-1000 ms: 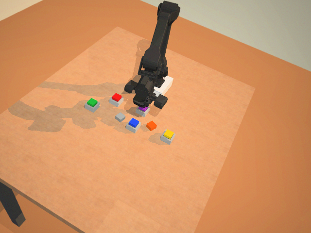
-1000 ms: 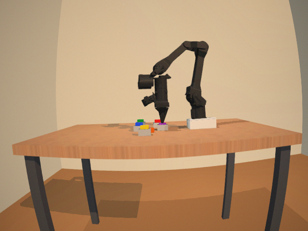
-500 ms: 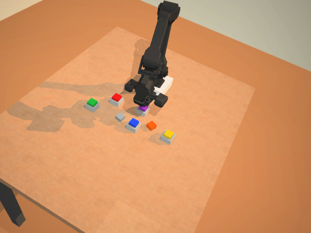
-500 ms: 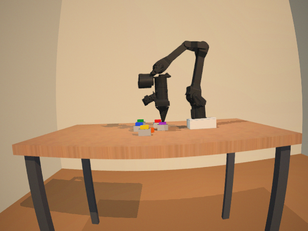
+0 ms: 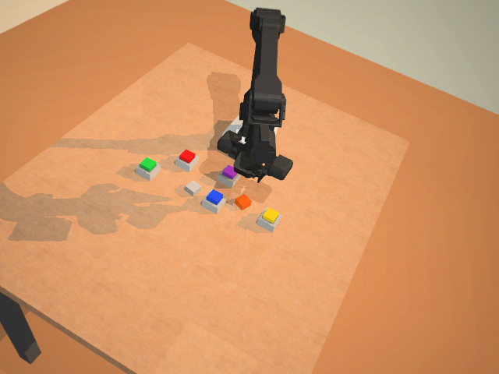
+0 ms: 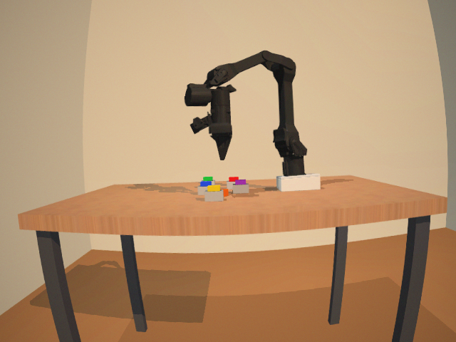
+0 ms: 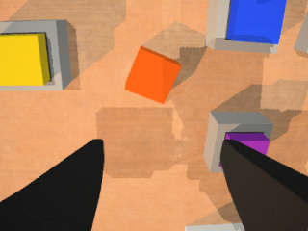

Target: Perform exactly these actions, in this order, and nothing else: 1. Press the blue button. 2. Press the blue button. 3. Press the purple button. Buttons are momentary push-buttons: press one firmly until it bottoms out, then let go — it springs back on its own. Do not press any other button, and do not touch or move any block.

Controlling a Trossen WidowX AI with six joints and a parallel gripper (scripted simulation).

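Observation:
The blue button [image 5: 214,196] [image 6: 205,183] [image 7: 256,20] stands up from its grey base, at the top right in the wrist view. The purple button [image 5: 229,171] [image 6: 240,182] [image 7: 256,143] is also raised in its base; the right finger partly covers it in the wrist view. My gripper [image 5: 253,177] [image 6: 221,159] [image 7: 164,148] is open and empty, pointing down well above the table. In the wrist view the gap between its fingers lies over bare table, left of the purple button and below the orange block.
An orange block [image 5: 242,202] [image 6: 225,192] [image 7: 153,75] lies between the blue button and the yellow button [image 5: 270,215] [image 6: 213,188] [image 7: 21,60]. A light grey block [image 5: 192,188] lies left of the blue button in the top view. The red button [image 5: 187,156] [image 6: 233,179] and green button [image 5: 147,164] [image 6: 208,179] stand farther left there.

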